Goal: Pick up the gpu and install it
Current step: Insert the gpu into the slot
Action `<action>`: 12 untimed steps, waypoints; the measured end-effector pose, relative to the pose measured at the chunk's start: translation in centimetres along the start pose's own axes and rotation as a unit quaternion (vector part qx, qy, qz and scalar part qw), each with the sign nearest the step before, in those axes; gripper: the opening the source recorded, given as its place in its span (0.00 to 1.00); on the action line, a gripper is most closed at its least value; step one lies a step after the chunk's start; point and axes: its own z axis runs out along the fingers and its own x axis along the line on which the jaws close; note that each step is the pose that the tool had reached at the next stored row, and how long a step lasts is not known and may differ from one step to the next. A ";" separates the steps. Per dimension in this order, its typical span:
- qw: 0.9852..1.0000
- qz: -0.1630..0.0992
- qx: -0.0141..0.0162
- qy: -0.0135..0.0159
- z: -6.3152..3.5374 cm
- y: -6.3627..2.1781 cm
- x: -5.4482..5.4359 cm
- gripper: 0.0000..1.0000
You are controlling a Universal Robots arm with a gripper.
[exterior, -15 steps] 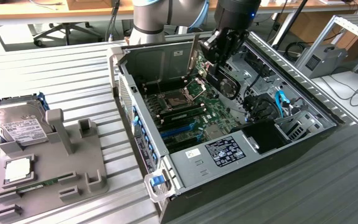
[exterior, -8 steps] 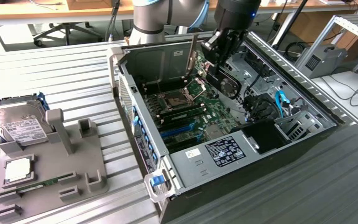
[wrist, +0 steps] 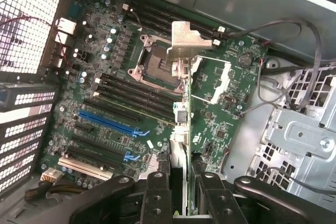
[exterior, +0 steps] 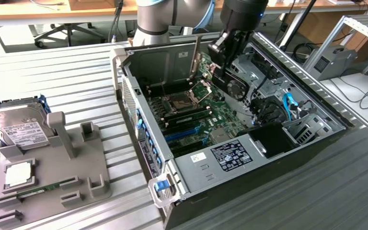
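Exterior view had the claw (exterior: pixel 222 60) clamped shut on the gpu (exterior: pixel 237 88), a thin flat green circuit card with a black round fan cooler and a silver metal end bracket. The card hung tilted inside the open grey metal computer case (exterior: pixel 190 167), up over the green motherboard (exterior: pixel 200 122) near the processor socket and not seated in anything. The case lay on its side on the ribbed grey metal surface (exterior: pixel 56 76). Off to the exterior view's left was a grey plastic parts holder (exterior: pixel 75 187), with a silver hard drive with a white label (exterior: pixel 17 129) propped in it and a square silver processor chip (exterior: pixel 17 175) lying flat. In the wrist view the claw (wrist: pixel 184 198) pinched the gpu (wrist: pixel 185 40) edge-on between its black fingers (wrist: pixel 157 195), and the long blue expansion slot (wrist: pixel 113 121) sat off to one side of the card, clear of it.
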 end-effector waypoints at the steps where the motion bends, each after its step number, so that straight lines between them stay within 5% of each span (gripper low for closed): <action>1: 1.000 -0.006 0.000 0.000 0.00 0.00 0.0 0.26; 12: 0.998 -0.056 -0.001 -0.001 0.00 0.00 0.0 0.26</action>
